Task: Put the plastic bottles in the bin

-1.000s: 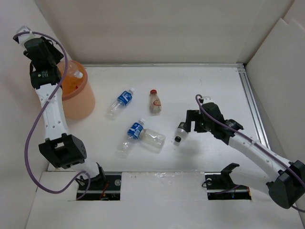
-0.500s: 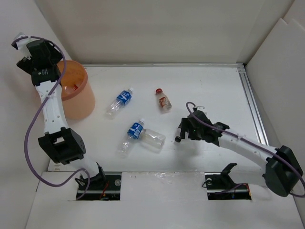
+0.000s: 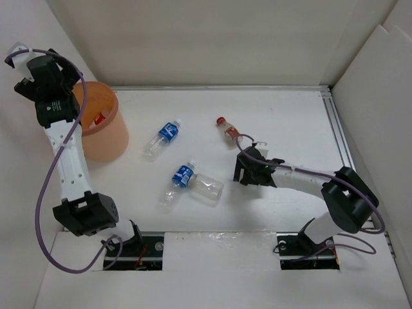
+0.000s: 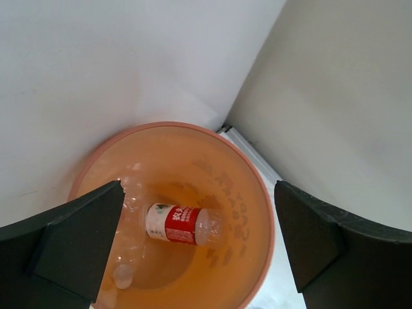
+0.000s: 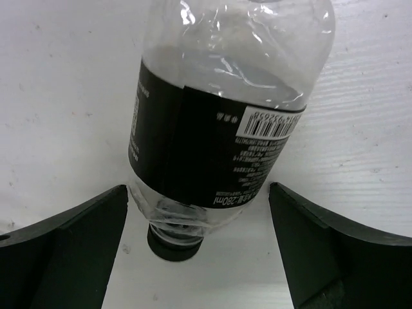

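Observation:
The orange bin point(image 3: 103, 138) stands at the back left. A red-labelled bottle point(image 4: 180, 224) lies on its floor. My left gripper point(image 3: 22, 69) hangs open and empty high above the bin point(image 4: 261, 212). On the table lie two blue-labelled bottles point(image 3: 163, 137) point(image 3: 180, 180), a clear bottle point(image 3: 206, 187) and a red-capped bottle point(image 3: 227, 131). My right gripper point(image 3: 244, 168) is low over a black-labelled bottle point(image 5: 212, 129). It is open, with the bottle's neck and black cap point(image 5: 172, 241) between the fingers point(image 5: 64, 244); there is a gap on each side. In the top view the gripper hides this bottle.
White walls close in the table at the back, left and right. A metal rail point(image 3: 340, 138) runs along the right side. The bin stands against the left wall. A second clear shape point(image 4: 122, 275) lies low in the bin.
My left gripper opened over the bin, and the bottle it held now lies inside; the gripper then drew back left. The right arm swung left over the black-labelled bottle. The red-capped bottle shifted right.

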`<state>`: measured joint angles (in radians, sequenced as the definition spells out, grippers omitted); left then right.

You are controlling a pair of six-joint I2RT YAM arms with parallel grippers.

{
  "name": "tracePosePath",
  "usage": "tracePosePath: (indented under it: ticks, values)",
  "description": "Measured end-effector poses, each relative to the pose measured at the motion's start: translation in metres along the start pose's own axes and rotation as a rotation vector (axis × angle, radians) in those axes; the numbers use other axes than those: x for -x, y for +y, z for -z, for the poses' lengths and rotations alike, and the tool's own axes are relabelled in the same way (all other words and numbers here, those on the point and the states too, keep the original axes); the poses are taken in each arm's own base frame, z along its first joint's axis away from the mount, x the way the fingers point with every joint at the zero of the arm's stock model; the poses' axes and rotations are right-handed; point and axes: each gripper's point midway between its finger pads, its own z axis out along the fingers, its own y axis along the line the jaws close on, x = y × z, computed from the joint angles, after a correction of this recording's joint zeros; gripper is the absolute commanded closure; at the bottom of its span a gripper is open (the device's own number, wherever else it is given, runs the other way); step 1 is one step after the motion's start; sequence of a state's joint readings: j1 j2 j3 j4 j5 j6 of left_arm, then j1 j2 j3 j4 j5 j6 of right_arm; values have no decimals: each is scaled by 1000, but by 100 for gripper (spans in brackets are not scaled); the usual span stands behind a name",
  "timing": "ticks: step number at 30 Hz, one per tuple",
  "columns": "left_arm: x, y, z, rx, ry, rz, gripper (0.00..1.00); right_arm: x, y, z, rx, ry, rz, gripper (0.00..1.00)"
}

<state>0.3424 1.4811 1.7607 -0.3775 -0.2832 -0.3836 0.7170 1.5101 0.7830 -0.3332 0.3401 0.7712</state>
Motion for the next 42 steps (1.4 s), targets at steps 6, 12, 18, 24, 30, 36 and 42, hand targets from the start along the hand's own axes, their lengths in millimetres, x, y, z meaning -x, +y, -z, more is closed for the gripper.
tracePosePath:
  ticks: [6, 12, 18, 24, 30, 36, 42]
  values:
    - [8, -16, 12, -96, -3, 13, 0, 7, 3, -5, -18, -45, -29, 3]
    - [0, -27, 15, -161, 35, 13, 0, 21, 8, -16, -65, -81, -35, 9]
    - [-10, -37, 15, -220, 74, 17, 0, 31, 6, -24, -94, -111, -53, 57]
    - [-23, -65, 27, -349, 130, 6, 0, 36, 6, -24, -86, -116, -78, 77]
    - [-61, -145, 79, -645, 241, -48, 0, 54, 6, 14, -33, -168, -84, 81]
    - [-118, -224, 156, -1024, 420, -107, 0, 115, 15, 96, 160, -377, -82, 86]
    - [-196, -266, 213, -1293, 644, -195, 0, 162, 35, 169, 419, -534, 11, 86]
